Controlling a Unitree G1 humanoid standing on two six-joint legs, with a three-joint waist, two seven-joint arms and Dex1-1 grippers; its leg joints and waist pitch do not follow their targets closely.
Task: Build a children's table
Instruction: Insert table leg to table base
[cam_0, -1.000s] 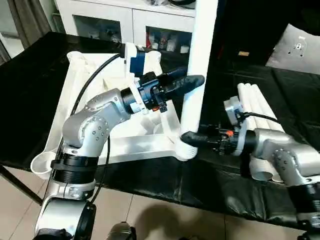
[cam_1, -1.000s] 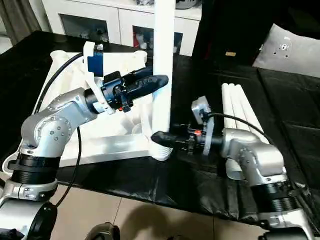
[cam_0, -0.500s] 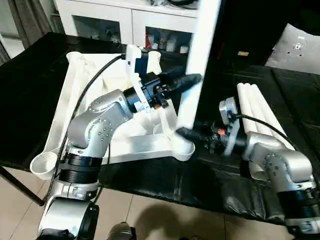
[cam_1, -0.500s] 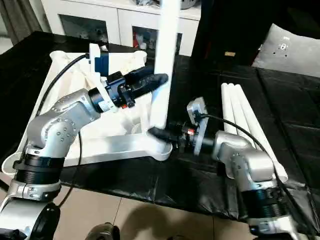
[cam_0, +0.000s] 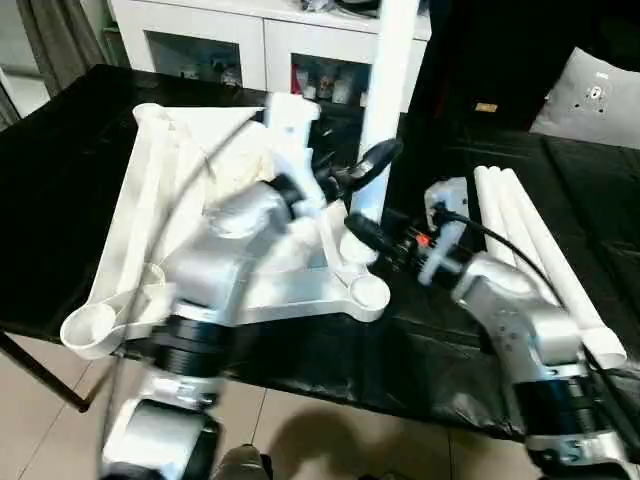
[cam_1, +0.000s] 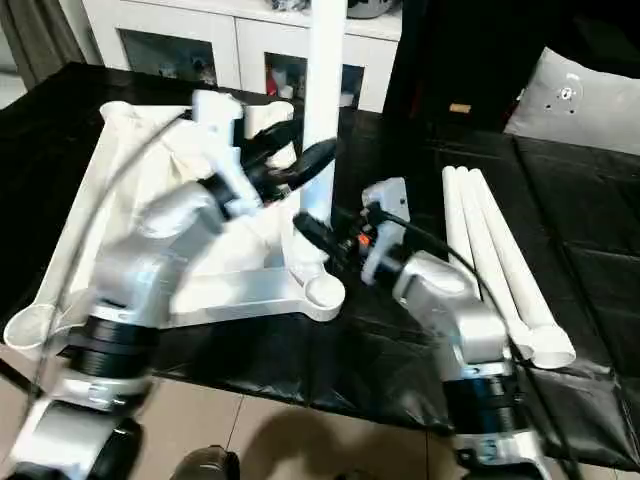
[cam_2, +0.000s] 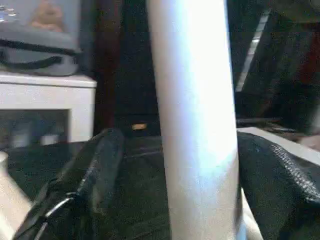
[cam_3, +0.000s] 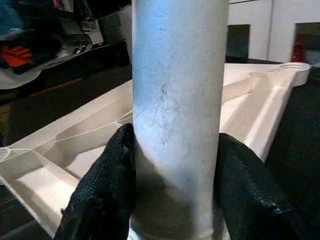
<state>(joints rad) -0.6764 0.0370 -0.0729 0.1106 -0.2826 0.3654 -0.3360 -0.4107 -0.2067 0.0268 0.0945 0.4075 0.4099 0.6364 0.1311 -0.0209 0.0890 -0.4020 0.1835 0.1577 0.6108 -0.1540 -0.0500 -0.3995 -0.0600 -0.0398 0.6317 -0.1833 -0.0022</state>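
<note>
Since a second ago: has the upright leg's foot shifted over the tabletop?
Yes. The upright leg has left the near corner socket, now empty; its foot is held in the air farther back over the tabletop, with the right gripper clamped around it.

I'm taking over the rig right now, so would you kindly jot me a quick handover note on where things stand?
Right gripper: shut on the upright leg, low down near its base.
Left gripper: open, fingers either side of that leg higher up, with gaps showing in the left wrist view.
Table top: upside down on the black work table, ribbed side up.
The held leg's foot is off the near corner socket, which looks empty.
Three spare legs lie side by side on the robot's right.
Done: no leg visibly seated.
Left: seat this leg, then the other three.
</note>
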